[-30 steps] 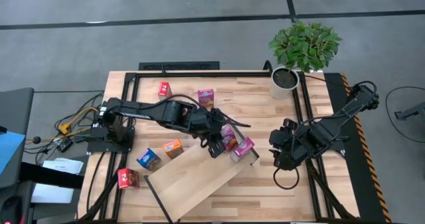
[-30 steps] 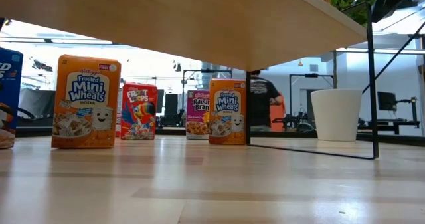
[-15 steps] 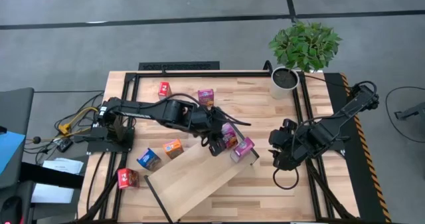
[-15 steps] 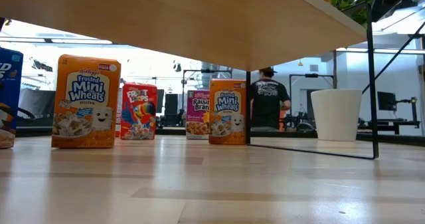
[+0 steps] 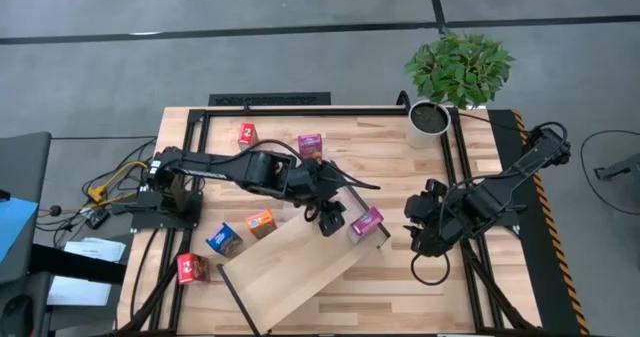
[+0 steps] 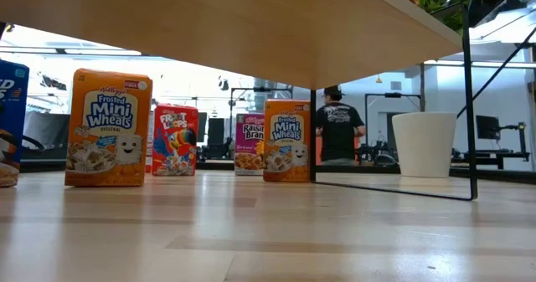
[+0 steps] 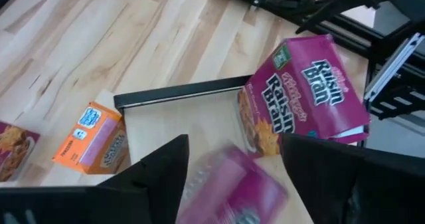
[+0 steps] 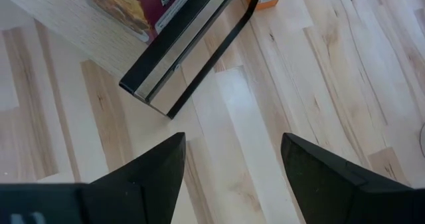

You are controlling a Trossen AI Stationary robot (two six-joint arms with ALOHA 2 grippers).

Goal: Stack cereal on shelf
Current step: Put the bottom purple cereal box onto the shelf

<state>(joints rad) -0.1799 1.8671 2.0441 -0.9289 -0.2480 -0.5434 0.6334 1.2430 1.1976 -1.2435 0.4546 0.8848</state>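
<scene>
From above, your left gripper (image 5: 330,220) hangs over the shelf (image 5: 290,267) beside a pink box (image 5: 366,222). Its wrist camera shows spread fingers (image 7: 159,174) with a blurred pink box (image 7: 229,187) between them, grip unclear. Your right gripper (image 8: 229,164) waits released beside the shelf.

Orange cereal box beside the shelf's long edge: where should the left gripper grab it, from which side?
Take the orange box near its top, closing across its two broad printed faces, coming straight down. It seems to stand upright on the table with open space above, while the shelf sits close alongside, crowding a sideways approach.
</scene>
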